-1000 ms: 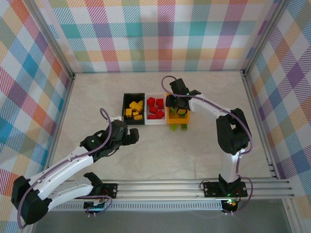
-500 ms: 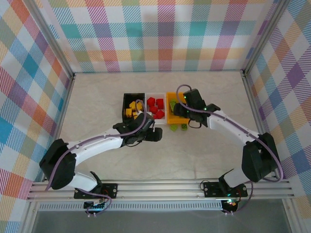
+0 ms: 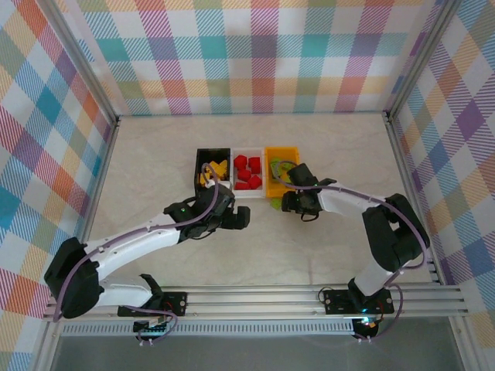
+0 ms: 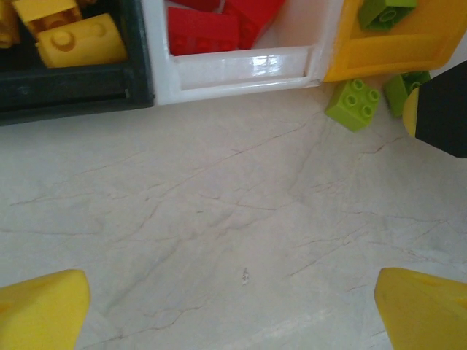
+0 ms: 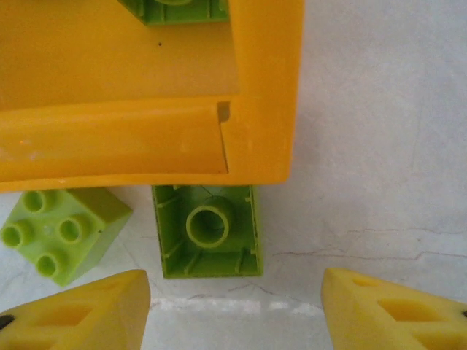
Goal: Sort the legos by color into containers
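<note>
Pale marble-look table point(image 3: 155, 162), plaid walls round it. Left arm point(image 3: 131, 243) reaches in from the near left corner toward the middle. Right arm point(image 3: 348, 202) folds back from the right and comes in low from the side. Three bins stand side by side mid-table, touching or nearly so: black bin point(image 4: 73, 91) on the left, white bin point(image 4: 241, 69) in the middle, orange bin point(image 5: 263, 87) on the right. Left pincer point(image 3: 241, 219) is over bare table in front of the black and white bins, yellow fingers wide apart, nothing between them. Right pincer point(image 5: 237, 313) is just off the orange bin's near edge, fingers apart, nothing clamped. Yellow bricks point(image 4: 76, 40) lie in the black bin and red bricks point(image 4: 203, 30) in the white bin. A green brick point(image 5: 175, 9) lies in the orange bin. Two loose green bricks are on the table by that bin's near rim. The upturned brick point(image 5: 209, 230), hollow side up, is hard against the rim and in line with the gap between the right fingers; cannot tell if it touches the rim. The studs-up brick point(image 5: 62, 233) is just beside it, ahead of one fingertip, turned at an angle.
</note>
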Motion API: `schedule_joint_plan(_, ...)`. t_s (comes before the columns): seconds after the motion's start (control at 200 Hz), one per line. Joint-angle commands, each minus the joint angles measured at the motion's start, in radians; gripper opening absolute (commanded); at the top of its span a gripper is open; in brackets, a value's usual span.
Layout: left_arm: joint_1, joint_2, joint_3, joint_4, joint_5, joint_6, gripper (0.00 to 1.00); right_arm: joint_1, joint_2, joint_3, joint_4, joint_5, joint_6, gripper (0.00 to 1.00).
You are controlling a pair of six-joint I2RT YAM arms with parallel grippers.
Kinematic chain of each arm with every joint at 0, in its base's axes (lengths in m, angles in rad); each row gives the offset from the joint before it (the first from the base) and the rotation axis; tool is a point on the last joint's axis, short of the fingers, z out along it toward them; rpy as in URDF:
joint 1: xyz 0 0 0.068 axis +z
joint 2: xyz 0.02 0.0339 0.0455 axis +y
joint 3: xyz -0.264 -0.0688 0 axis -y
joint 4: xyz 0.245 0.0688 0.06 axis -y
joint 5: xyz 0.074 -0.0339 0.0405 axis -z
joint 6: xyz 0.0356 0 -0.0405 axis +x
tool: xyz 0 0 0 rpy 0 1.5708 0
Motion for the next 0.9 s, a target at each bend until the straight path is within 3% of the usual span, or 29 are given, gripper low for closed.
schedule_joint_plan(0.0, -0.005, -0.044, -0.031, -0.039, -0.041, -0.025, 1.0, -0.006, 0.027, 0.046, 0.029, 0.015, -0.018, 0.6)
schedule_joint_plan(0.23, -0.004, -0.029, -0.04, -0.032, -0.014, -0.037, 1.0, -0.011, 0.091, 0.077, 0.046, 0.028, -0.033, 0.53)
schedule_joint_plan(0.445, -0.004, -0.066, -0.054, -0.04, -0.031, -0.036, 1.0, -0.011, 0.083, 0.04, 0.046, 0.017, -0.014, 0.37)
schedule_joint_plan(0.62, -0.005, -0.083, -0.062, -0.037, -0.032, -0.036, 1.0, -0.007, -0.027, -0.06, 0.033, -0.008, 0.022, 0.28)
schedule_joint_plan(0.895, -0.003, -0.127, -0.067, -0.063, -0.08, -0.032, 1.0, 0.055, -0.315, -0.113, -0.078, 0.002, 0.041, 0.29)
